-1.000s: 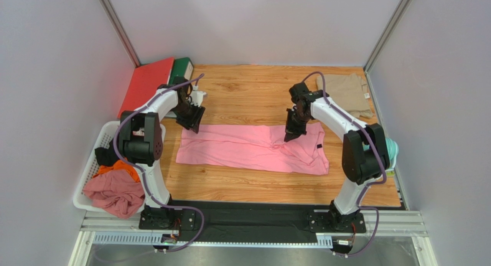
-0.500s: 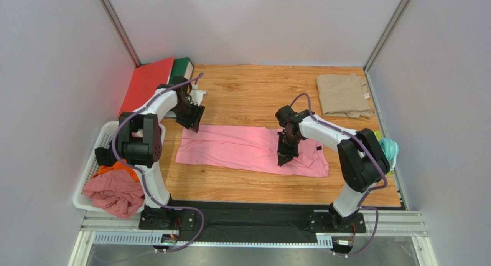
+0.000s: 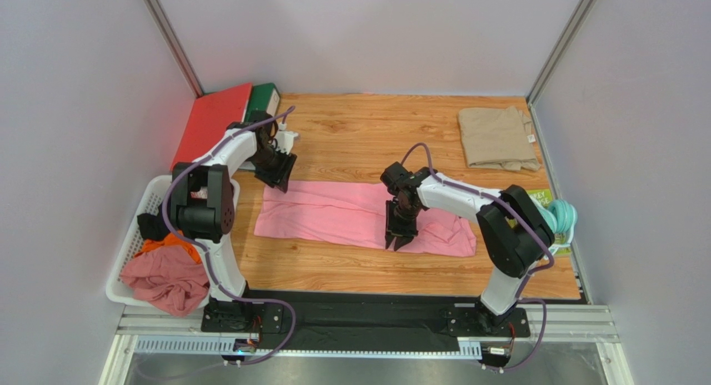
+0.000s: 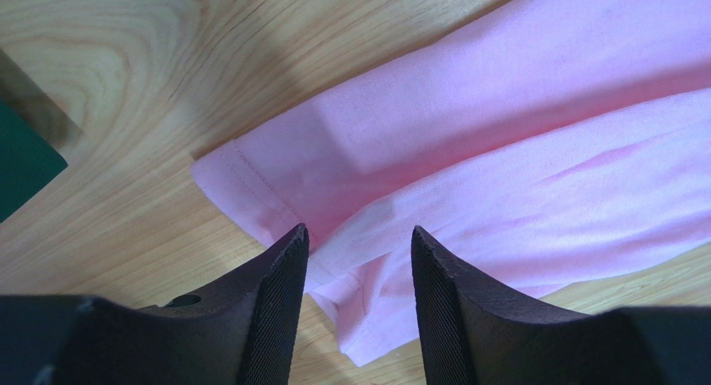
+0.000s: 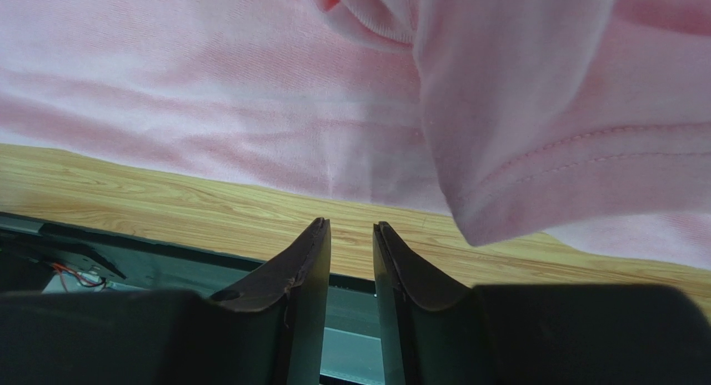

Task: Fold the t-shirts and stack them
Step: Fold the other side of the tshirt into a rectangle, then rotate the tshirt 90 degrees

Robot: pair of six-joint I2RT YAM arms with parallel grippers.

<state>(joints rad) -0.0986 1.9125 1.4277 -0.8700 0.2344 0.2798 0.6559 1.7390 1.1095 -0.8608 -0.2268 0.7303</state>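
The light pink t-shirt [image 3: 334, 214] lies as a long strip across the wooden table [image 3: 367, 135], with its right end doubled over in loose folds. My left gripper [image 3: 275, 175] is at the shirt's far left corner. In the left wrist view that gripper [image 4: 357, 243] is open, with the hemmed corner of the pink cloth [image 4: 517, 152] lying under the gap, ungripped. My right gripper [image 3: 397, 235] is low over the shirt's near edge. It [image 5: 350, 227] is open by a narrow gap with nothing in it, and a pink fold [image 5: 534, 118] lies just beyond. The khaki-beige t-shirt [image 3: 498, 137] lies folded at the back right.
A white basket [image 3: 125, 260] with crumpled pink, orange and dark clothes stands off the table's left side. A red box [image 3: 213, 122] and a green one [image 3: 264, 97] sit at the back left. A teal object [image 3: 566, 214] is at the right edge. A black strip [image 3: 367, 306] borders the near edge.
My right gripper moved from the shirt's far edge toward the near edge and leftward, dragging cloth over; the dark label is now covered. Its jaws have parted and let go. The left arm stayed put.
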